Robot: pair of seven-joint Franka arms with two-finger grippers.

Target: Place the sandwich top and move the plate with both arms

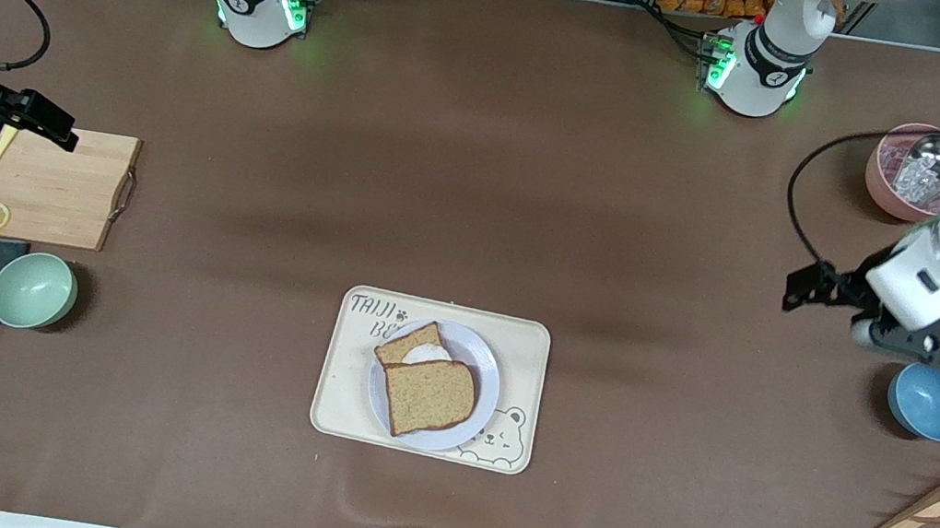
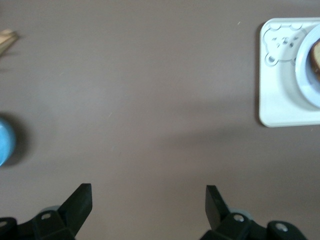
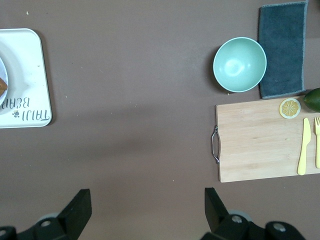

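On the brown table the top bread slice lies tilted on the plate, rounded end toward the left arm, while both grippers, left and right, hang wide open and empty.

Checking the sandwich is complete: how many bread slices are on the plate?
2. The top slice lies on the plate, nearer the camera; the egg slice pokes out from under it. Anything between them is hidden.

A plain wholegrain bread slice lay on a round pale plate, overlapping a second slice bearing egg. The plate sat on a cream rectangular tray. A green bowl stood toward the right arm's end, beside a wooden cutting board; a blue bowl stood toward the left arm's.
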